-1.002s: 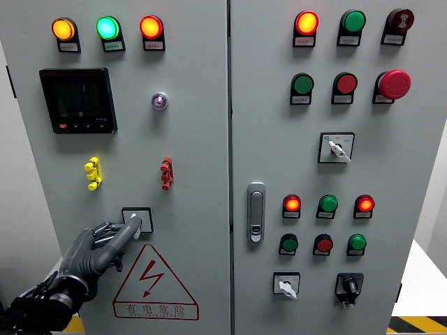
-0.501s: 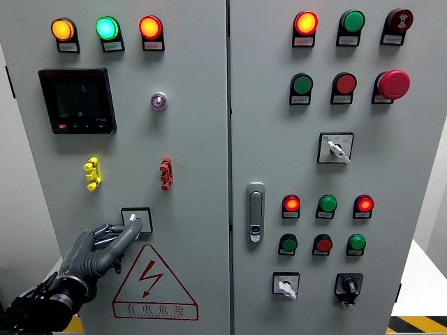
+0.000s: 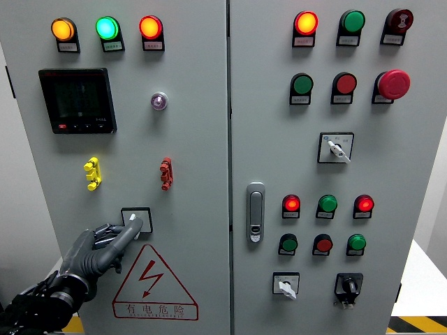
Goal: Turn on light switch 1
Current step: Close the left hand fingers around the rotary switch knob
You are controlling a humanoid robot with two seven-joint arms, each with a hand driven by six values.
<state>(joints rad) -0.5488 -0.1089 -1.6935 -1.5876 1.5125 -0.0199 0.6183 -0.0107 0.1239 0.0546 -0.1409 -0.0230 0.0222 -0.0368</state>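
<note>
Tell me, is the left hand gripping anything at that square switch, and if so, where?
Nothing is held. The left hand has one extended finger with its tip at the square switch; its other fingers are curled on nothing.

Left cabinet door: black square display screen (image 3: 77, 100) upper left; yellow toggle (image 3: 92, 173) below it, red toggle (image 3: 166, 173) to its right. Square-plated switch (image 3: 137, 219) lower, directly above triangular warning sticker (image 3: 154, 282).
</note>
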